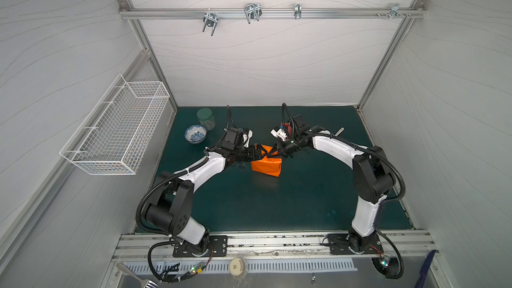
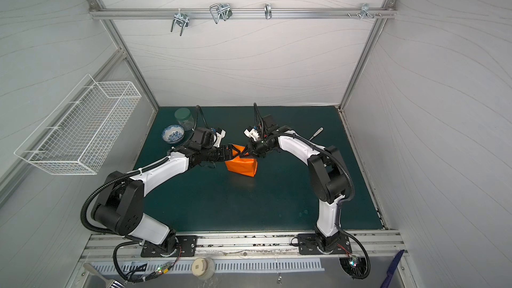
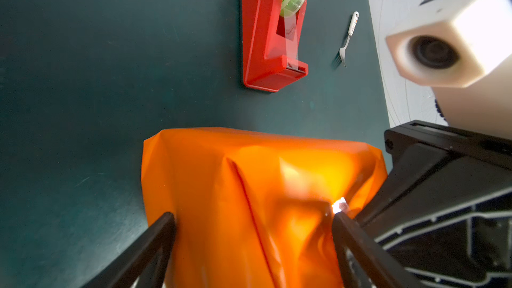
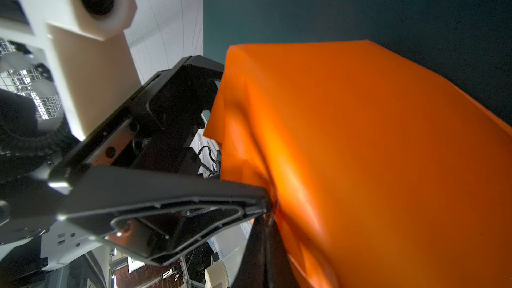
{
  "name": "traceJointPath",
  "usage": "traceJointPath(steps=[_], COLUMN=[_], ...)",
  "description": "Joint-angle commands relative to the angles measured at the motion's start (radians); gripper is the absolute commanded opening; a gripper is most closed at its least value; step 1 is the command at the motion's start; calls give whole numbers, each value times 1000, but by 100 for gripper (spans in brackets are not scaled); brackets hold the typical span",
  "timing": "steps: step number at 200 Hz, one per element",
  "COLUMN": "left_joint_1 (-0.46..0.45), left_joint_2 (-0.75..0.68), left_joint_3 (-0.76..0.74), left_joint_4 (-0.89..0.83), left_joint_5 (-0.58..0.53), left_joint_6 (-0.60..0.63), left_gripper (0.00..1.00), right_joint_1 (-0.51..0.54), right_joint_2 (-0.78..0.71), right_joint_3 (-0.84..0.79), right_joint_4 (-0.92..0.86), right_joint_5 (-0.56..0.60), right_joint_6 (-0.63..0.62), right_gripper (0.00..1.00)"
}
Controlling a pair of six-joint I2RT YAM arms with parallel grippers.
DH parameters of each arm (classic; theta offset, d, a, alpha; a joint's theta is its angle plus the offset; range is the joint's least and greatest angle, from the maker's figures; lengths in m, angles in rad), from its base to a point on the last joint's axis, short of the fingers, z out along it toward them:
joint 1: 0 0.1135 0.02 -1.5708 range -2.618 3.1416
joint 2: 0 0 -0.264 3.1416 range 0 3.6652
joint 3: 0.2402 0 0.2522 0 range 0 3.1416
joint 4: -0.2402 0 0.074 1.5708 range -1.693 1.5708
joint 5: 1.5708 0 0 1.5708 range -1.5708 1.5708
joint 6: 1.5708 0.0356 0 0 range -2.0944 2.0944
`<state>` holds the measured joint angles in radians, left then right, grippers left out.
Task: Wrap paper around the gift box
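Centre frame: right claw clenched, pinching the paper fold; left claw released, straddling it. Advise: hold fold taut, press flat before letting go.

White arm shells, black joints, corrugated black cables, black fingers.

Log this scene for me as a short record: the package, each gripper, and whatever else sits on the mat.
Package: paper folded over the whole parcel, mid-mat; gift box hidden underneath
Left gripper: open, jaws spread across one end of the parcel
Right gripper: shut, pinching the paper close to the left gripper
Behind parcel: red tape dispenser, fork
Far left of mat: patterned bowl, green-lidded jar
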<state>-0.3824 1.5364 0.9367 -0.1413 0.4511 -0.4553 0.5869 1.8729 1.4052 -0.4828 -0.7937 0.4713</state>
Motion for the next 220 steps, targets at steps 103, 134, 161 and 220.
traceJointPath(steps=[103,134,161,220], left_joint_1=[-6,-7,-7,-7], left_joint_2=[71,64,62,59], left_joint_3=[-5,-25,-38,-49], left_joint_4=[-65,-81,-88,-83], left_joint_5=[-48,-73,-90,-103], left_joint_6=[49,63,67,70], left_gripper=[84,84,84,83], right_joint_1=[2,1,1,5], right_joint_2=[36,29,16,-22], right_joint_3=[18,34,49,64], right_joint_4=[-85,-94,-112,-145], right_joint_5=[77,78,84,102], right_joint_6=[-31,-30,-26,-28], right_gripper=[4,15,26,36])
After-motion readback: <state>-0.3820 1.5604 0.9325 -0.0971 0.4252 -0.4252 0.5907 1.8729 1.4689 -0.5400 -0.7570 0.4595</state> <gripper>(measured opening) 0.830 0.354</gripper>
